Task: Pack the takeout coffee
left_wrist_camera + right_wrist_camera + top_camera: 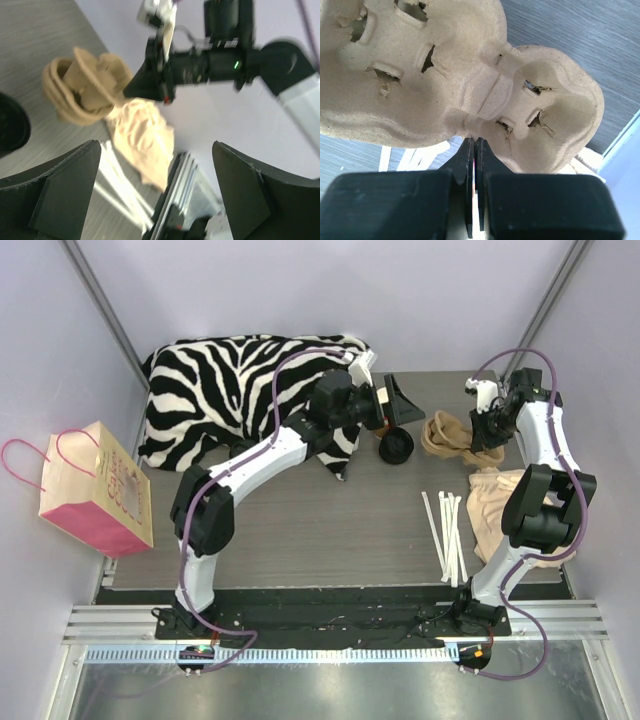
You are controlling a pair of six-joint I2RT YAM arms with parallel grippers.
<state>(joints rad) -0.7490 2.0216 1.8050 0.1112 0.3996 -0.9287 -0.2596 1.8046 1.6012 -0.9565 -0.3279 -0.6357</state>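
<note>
Takeout coffee (396, 447) sat beside pulp carrier (445, 435) | L gripper (400, 405) wide, empty, just behind cup | R gripper (475, 142) pinched carrier rim | step: pre-grasp, prob. | next needed: L closing round cup body

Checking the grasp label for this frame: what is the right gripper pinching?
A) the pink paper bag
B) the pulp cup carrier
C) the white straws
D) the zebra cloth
B: the right gripper has its jaws shut on the edge of the pulp cup carrier.
</note>
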